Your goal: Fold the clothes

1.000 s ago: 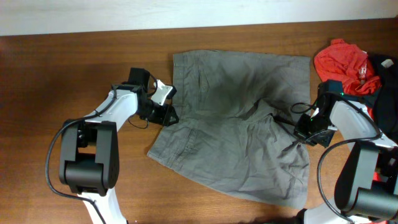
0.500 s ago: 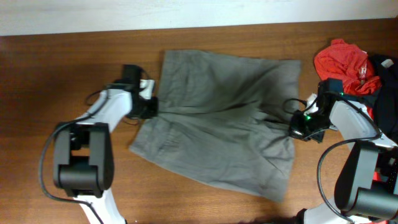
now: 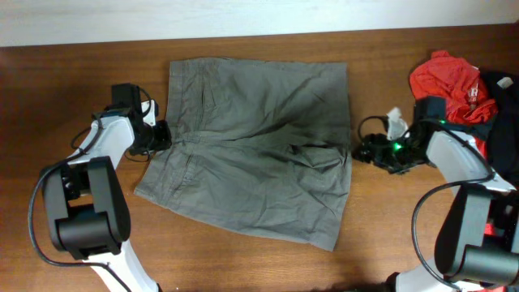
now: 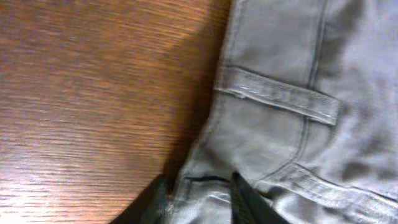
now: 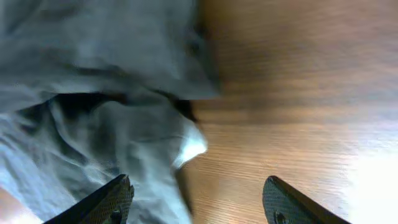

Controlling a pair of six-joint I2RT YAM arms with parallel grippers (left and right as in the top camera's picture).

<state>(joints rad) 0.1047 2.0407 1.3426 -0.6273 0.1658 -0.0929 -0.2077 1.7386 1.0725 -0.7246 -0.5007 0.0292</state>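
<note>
The clothes (image 3: 251,154), grey-olive shorts, lie spread flat across the middle of the wooden table (image 3: 57,89). My left gripper (image 3: 160,136) is at their left edge. In the left wrist view its fingers (image 4: 245,200) stand apart, with the hem and pocket seam of the shorts (image 4: 292,124) lying loose between them. My right gripper (image 3: 366,151) sits just off the right edge of the shorts and is wide open. In the right wrist view one fingertip (image 5: 109,202) is over the rumpled cloth (image 5: 93,93), the other over bare wood.
A crumpled red garment (image 3: 450,81) and a dark item (image 3: 504,101) lie at the far right, close behind my right arm. A pale wall strip (image 3: 162,20) borders the table's far edge.
The shorts have slid left across the table and spread flatter. Both grippers moved left with them. The right gripper has let go of the right edge and opened; the left fingers are less far apart than before.
</note>
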